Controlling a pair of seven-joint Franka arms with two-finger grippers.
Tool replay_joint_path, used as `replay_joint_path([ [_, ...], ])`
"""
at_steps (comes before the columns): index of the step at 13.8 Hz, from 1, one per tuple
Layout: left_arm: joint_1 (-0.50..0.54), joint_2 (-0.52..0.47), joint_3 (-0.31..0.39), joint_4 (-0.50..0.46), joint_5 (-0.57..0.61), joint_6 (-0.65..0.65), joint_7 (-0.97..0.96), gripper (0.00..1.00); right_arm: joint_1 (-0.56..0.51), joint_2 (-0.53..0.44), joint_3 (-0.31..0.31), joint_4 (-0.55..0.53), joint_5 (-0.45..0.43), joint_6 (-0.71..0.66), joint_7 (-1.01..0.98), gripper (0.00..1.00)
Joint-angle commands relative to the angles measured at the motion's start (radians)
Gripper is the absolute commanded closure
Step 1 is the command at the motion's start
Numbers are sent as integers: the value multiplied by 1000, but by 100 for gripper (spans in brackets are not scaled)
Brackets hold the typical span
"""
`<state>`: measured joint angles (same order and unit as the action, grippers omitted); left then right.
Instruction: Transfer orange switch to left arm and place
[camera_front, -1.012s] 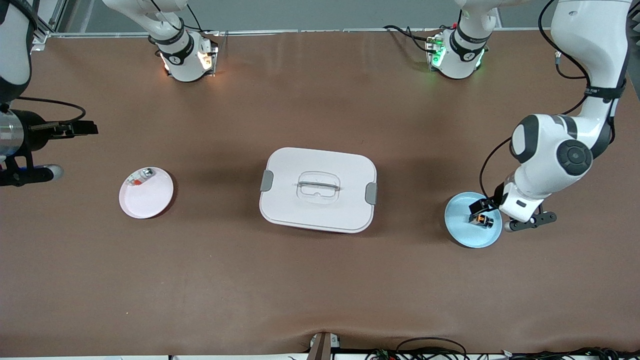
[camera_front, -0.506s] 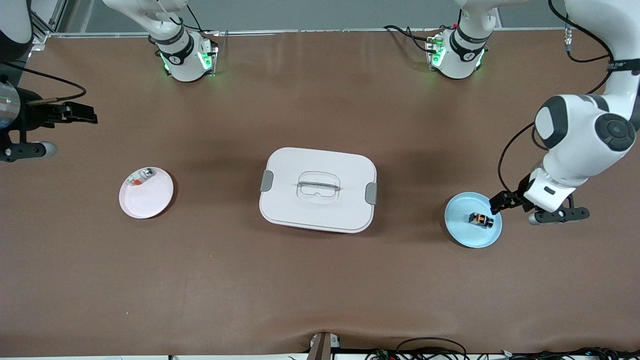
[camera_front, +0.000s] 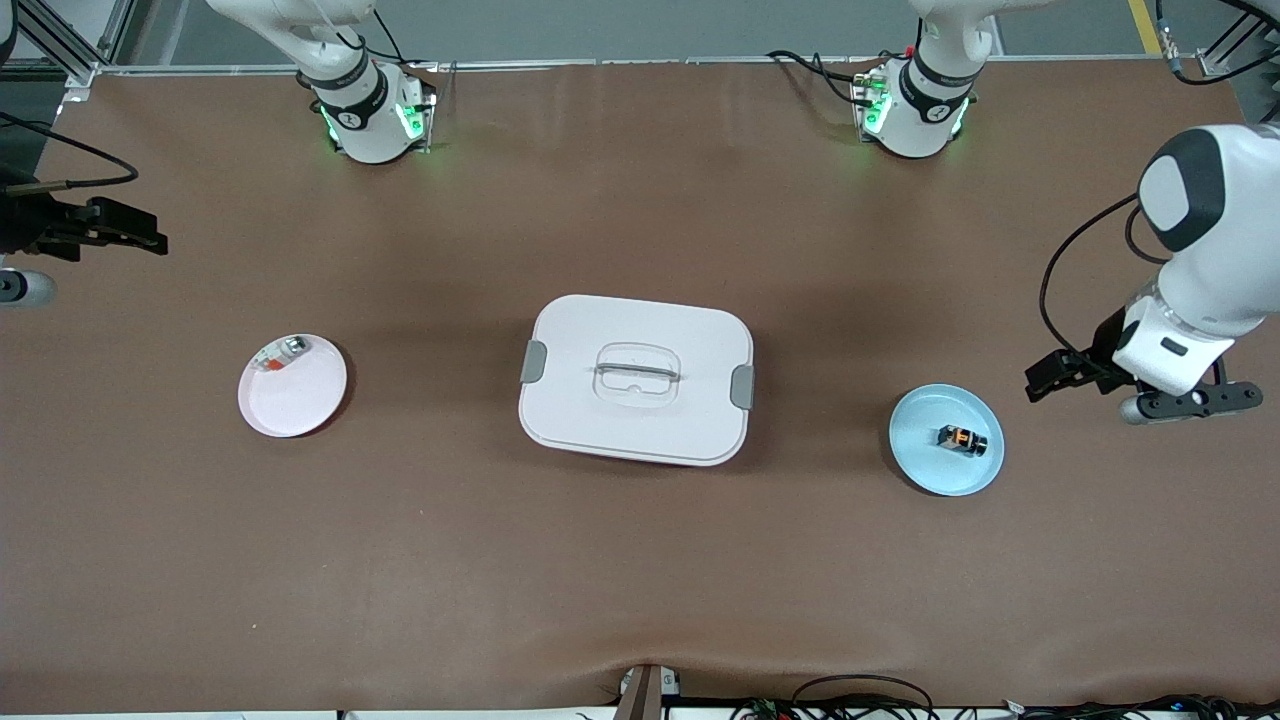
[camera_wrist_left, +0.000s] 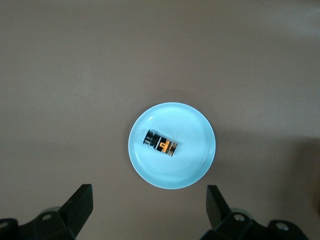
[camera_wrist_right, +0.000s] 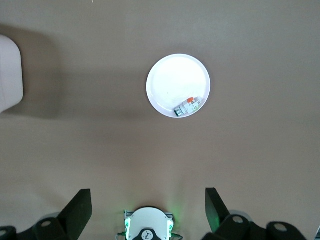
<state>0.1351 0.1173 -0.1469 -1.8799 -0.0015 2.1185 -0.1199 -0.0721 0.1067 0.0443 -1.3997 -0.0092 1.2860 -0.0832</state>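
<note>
The orange switch (camera_front: 961, 439) lies on its side on a light blue plate (camera_front: 925, 458) toward the left arm's end of the table. My left gripper (camera_front: 1047, 381) is open and empty, up over the bare table beside that plate, apart from it. In the left wrist view the switch (camera_wrist_left: 161, 143) sits in the plate (camera_wrist_left: 195, 162), with the left gripper (camera_wrist_left: 148, 196) off the plate's rim. My right gripper (camera_front: 135, 232) is open and empty over the right arm's end of the table; the right wrist view (camera_wrist_right: 147, 194) shows its jaws wide apart. The white box (camera_front: 636, 378) stands mid-table.
A pale pink plate (camera_front: 295, 400) holding a small silver-and-red item (camera_front: 285, 352) sits toward the right arm's end; the plate (camera_wrist_right: 172, 77), the item (camera_wrist_right: 189, 106) and a box corner (camera_wrist_right: 10, 75) show in the right wrist view. The arm bases stand along the table's back edge.
My left gripper has risen off the blue plate and moved toward the left arm's end, leaving the switch on the plate. My right gripper has risen slightly.
</note>
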Motion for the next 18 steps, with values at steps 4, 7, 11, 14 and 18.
replay_joint_path([
  [4, 8, -54, -5, 44, -12, -84, 23, 0, -15, -38, 9, -36, 21, 42, 29, 0],
  [7, 8, -50, -7, 126, -14, -182, 23, 0, -15, -51, 9, -56, 21, 52, 29, 0],
  [11, -28, -48, 10, 163, -20, -218, 22, 0, -15, -209, 9, -293, 23, 188, 29, 0],
  [14, -138, -50, 123, 176, -20, -229, 22, 0, -15, -233, 9, -332, 23, 207, 28, 0],
  [18, -181, -45, 168, 222, -23, -267, 23, 0, -15, -233, 9, -332, 23, 213, 28, 0],
])
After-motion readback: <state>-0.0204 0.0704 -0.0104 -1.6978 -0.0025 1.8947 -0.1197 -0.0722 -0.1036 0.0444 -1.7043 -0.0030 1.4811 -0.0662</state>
